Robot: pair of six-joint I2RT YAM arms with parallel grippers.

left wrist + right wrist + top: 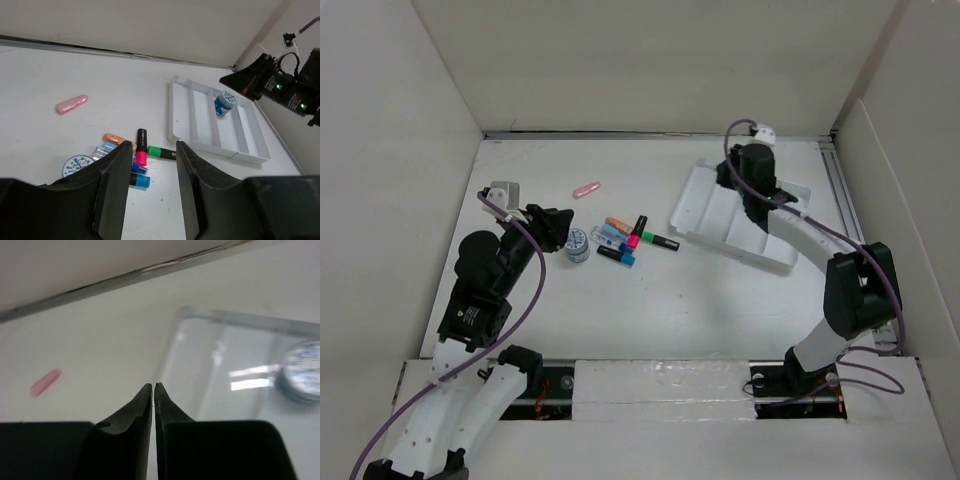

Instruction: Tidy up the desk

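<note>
Desk (670, 310): white tabletop walled by white panels, lying under both arms.

Left gripper (154, 148): jaws partly open, with nothing between them. It hovers over the left half of the desk, to the left of a cluster of markers.

Cluster: orange marker (118, 139), pink-tipped black marker (141, 147), green-tipped black marker (161, 153) and blue-tipped marker (138, 180), touching or just beside one another.

A blue-and-white jar stands upright just left of the cluster. A pink oblong piece (587, 189) lies apart, farther back.

Right gripper (153, 386): jaws clenched, tips together, grasping nothing. It hangs over the left edge of the white compartment tray (705, 205) on the desk's right side.

A second blue-and-white jar (226, 102) sits in an inner tray compartment.
</note>
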